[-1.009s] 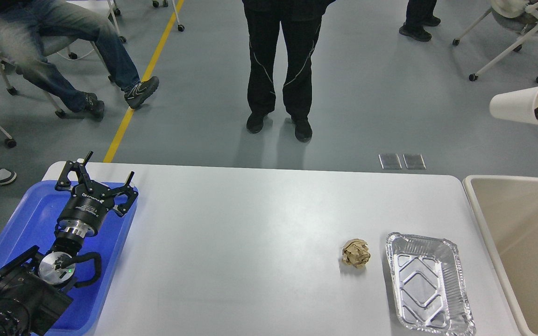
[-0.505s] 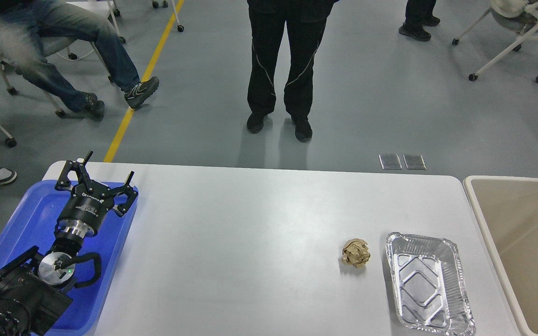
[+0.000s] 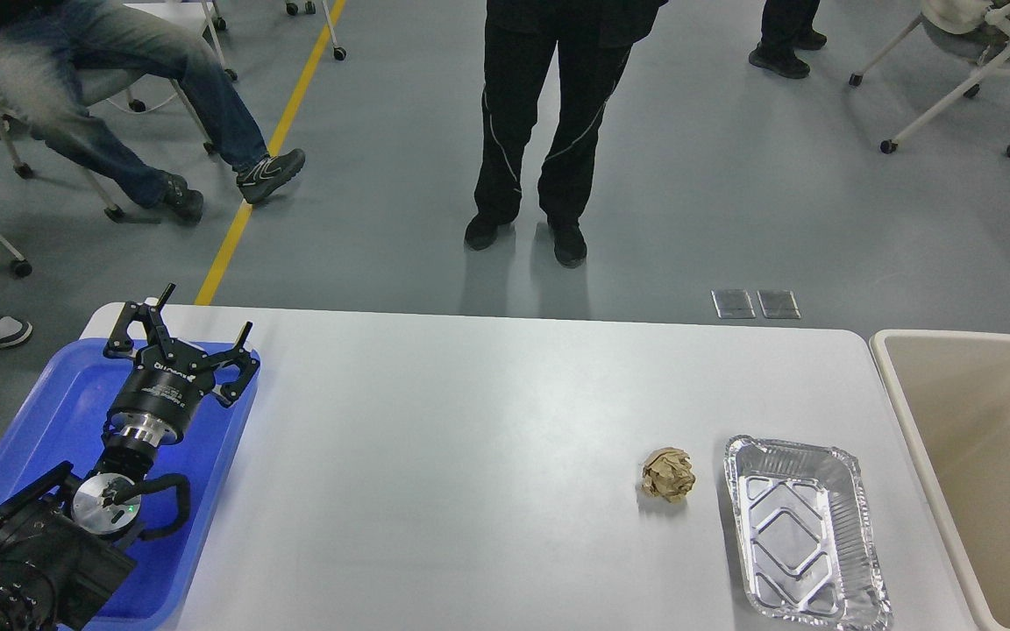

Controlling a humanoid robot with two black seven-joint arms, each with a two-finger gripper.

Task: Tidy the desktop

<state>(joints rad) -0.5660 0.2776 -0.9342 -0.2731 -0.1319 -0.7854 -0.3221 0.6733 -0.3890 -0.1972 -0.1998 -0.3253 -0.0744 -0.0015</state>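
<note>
Desktop surface (image 3: 487, 456) now shows no right arm or cup, leaving paper ball (image 3: 669, 474) and foil tray (image 3: 807, 535); left gripper (image 3: 179, 331) jaws spread, empty.

- The worktop (image 3: 487, 456) is white with a faint gloss.
- The tray (image 3: 40, 412) at the worktop's left end is bright blue.
- The left gripper (image 3: 185, 337) over that tray is black, with a silver ring further down the arm.
- The paper ball (image 3: 669, 474) on the worktop is tan brown.
- The foil pan (image 3: 807, 535) just beside the ball is shiny silver, with a diamond pattern pressed into its bottom.
- The bin (image 3: 978, 456) off the worktop's right end is beige.
- The floor (image 3: 689, 193) beyond the worktop is grey, with a yellow line (image 3: 268, 149).
</note>
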